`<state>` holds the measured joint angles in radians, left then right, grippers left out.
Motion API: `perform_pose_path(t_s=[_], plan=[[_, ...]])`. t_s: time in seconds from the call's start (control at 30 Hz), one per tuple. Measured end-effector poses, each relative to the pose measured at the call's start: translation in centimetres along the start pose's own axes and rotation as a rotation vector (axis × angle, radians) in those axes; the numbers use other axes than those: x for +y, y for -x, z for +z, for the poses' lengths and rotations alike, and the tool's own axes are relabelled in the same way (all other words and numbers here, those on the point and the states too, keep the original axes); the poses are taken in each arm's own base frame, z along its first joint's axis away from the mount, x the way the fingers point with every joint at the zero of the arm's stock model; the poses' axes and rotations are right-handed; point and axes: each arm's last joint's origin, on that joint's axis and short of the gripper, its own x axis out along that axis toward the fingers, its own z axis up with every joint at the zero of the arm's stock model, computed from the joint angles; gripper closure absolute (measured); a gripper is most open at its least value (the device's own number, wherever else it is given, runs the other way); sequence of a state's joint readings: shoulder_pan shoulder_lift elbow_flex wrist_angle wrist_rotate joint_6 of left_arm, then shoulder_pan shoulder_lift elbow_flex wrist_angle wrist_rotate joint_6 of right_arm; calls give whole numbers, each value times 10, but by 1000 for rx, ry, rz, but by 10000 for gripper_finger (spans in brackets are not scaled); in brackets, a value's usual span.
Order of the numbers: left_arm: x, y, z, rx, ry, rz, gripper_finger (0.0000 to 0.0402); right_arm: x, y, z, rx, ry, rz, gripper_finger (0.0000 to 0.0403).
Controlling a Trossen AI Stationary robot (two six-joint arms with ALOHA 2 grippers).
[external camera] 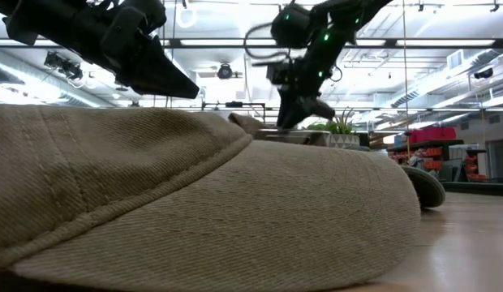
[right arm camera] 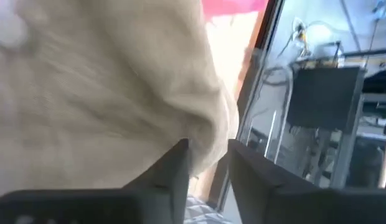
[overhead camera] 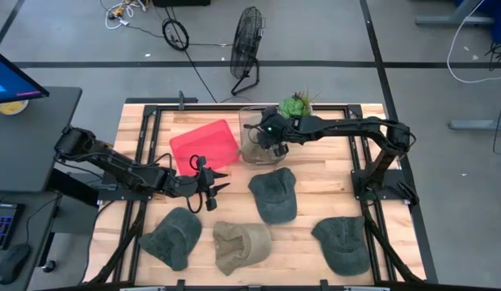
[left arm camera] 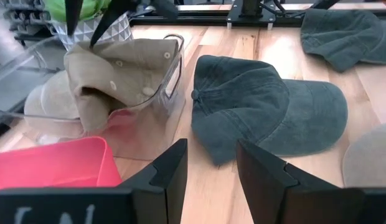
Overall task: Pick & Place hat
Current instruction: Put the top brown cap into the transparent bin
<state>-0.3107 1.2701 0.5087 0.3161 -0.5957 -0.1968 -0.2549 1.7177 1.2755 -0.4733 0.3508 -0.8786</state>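
Observation:
A tan hat [left arm camera: 112, 74] stands crumpled inside the clear bin [left arm camera: 173, 65], which sits at the table's far middle [overhead camera: 249, 121]. My right gripper [overhead camera: 276, 145] hangs over that bin, open, its fingertips [left arm camera: 93, 42] at the hat's raised top fold [right arm camera: 205, 134]. My left gripper [overhead camera: 222, 182] hovers open over the table's middle left, beside the red bin [overhead camera: 204, 145], holding nothing. A dark green hat [left arm camera: 261, 109] lies crown-up on the wood ahead of it. Another tan hat [overhead camera: 241, 245] rests near the front edge and fills the low view [external camera: 195, 203]. My right gripper comes from above, pointing down, with its open fingers on either side of the tan hat's top fold [right arm camera: 199, 124]. I cannot tell whether they touch the cloth. The hat's lower part rests in the clear bin.
Two more dark green hats lie near the front left [overhead camera: 174, 236] and front right [overhead camera: 343, 242]. A potted plant [overhead camera: 297, 103] stands behind the clear bin. Bare wood shows between the hats and along the right side [overhead camera: 331, 190].

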Motion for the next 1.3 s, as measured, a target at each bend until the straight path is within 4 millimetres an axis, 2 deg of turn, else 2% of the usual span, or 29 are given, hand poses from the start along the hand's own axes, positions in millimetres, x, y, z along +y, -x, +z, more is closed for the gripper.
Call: perform_pose_path(t_s=[0.17, 0.27, 0.37, 0.43, 0.53, 0.67, 0.73, 0.87, 1.03, 1.17, 1.3], plan=[[0, 0, 0, 0, 7, 0, 262, -5, 34, 9, -111, -66, -57, 256], [0, 0, 0, 0, 5, 0, 262, -12, 47, 22, -295, -226, -71, 254], [0, 0, 0, 0, 4, 0, 262, -18, 48, 31, -437, -410, -62, 267], [0, 0, 0, -2, 3, -1, 262, -21, 41, 33, -455, -456, -75, 284], [0, 0, 0, -4, 5, -1, 262, -19, 19, 35, -445, -487, -70, 319], [0, 0, 0, -3, 4, -1, 262, -7, -13, 39, -433, -474, 17, 383], [0, 0, 0, -2, 4, -1, 262, 0, -22, 40, -409, -462, 43, 396], [0, 0, 0, 0, 2, -1, 262, 9, -24, 37, -338, -439, 108, 391], [0, 0, 0, 1, 2, -1, 262, 21, -26, 25, -168, -426, 162, 398], [0, 0, 0, 0, 2, -1, 262, 22, -28, 16, -59, -416, 132, 399], [0, 0, 0, 0, 2, -1, 262, 20, -31, 10, -49, -441, 173, 400]])
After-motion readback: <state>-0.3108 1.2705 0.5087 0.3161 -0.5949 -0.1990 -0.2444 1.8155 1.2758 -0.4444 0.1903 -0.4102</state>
